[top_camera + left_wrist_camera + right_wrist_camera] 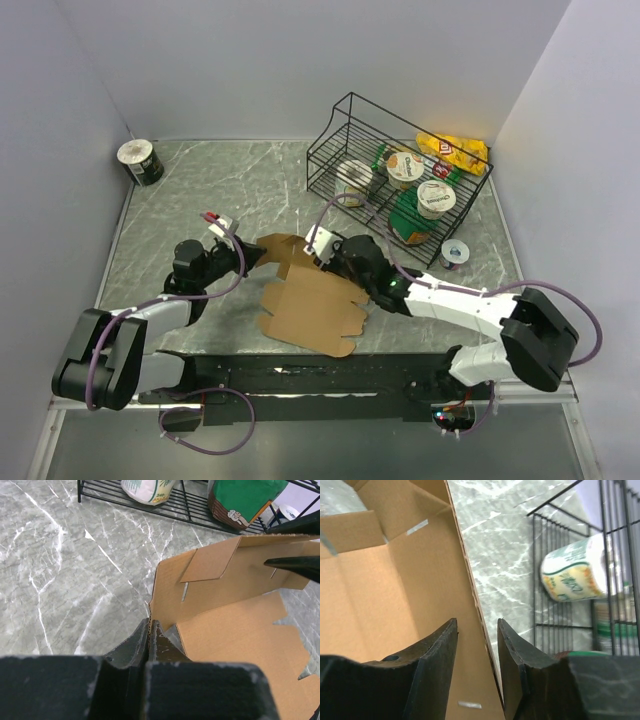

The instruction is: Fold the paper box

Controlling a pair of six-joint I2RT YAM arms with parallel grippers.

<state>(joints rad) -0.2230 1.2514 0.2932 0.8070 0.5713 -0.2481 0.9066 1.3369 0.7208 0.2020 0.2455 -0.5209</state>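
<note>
Wall-raising step, apparently. Your left fingers (131, 650) pinch the paper box (312, 305) corner; right fingers (432, 660) straddle its wall, unclosed. Next: close, fold inward.

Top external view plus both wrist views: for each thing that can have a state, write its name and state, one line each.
paper box: partly folded, one wall raised, the rest flat.
left gripper: shut on the raised wall's end.
right gripper: open, astride the wall's edge.
wire basket: upright, holding cups.
cup: lid on.
</note>
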